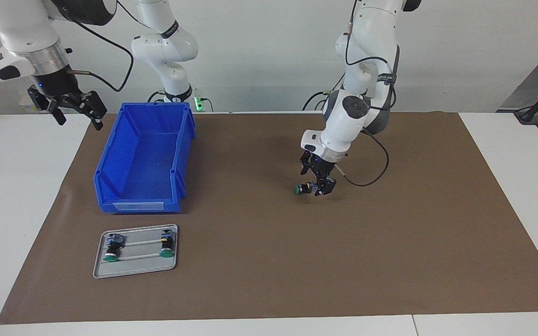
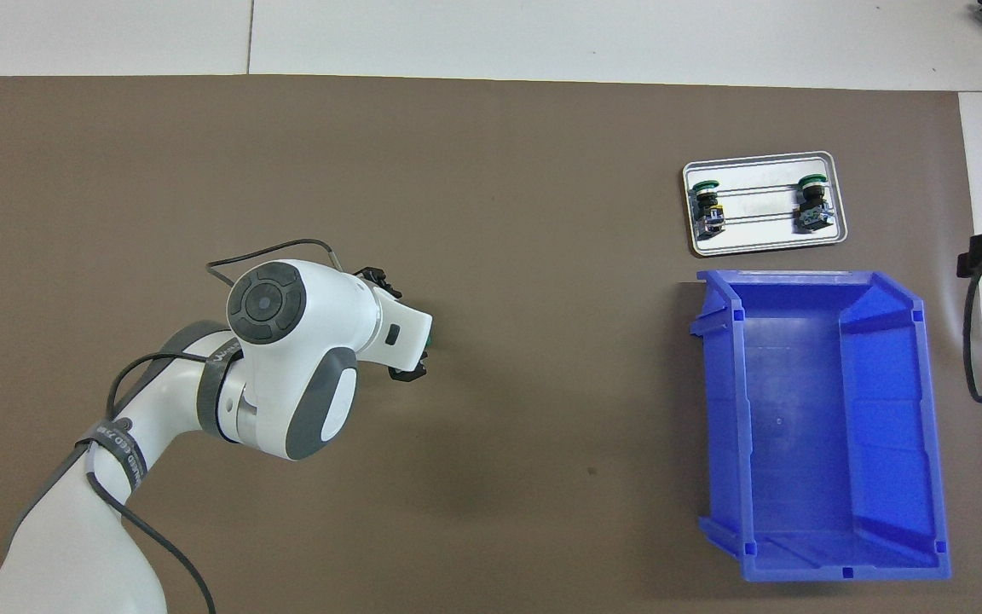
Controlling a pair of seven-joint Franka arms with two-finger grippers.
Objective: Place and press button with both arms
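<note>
Open over the button (image 1: 302, 189), the left gripper (image 1: 319, 186) hangs just above the brown mat (image 1: 269, 261), right of centre in the facing view, green cap pointing sideways. Up at the upper left of that view the right gripper (image 1: 75, 109) waits with its jaws apart, beside the blue bin (image 1: 145, 158). Lower left, the grey tray (image 1: 136, 268) carries two more green-capped buttons (image 1: 111, 249).

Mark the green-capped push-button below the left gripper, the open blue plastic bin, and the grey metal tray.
green-capped push-button (image 1: 302, 189): facing view, on its green cap.
blue plastic bin (image 1: 110, 164): facing view, on its side wall.
grey metal tray (image 2: 764, 243): overhead view, on bare floor.
</note>
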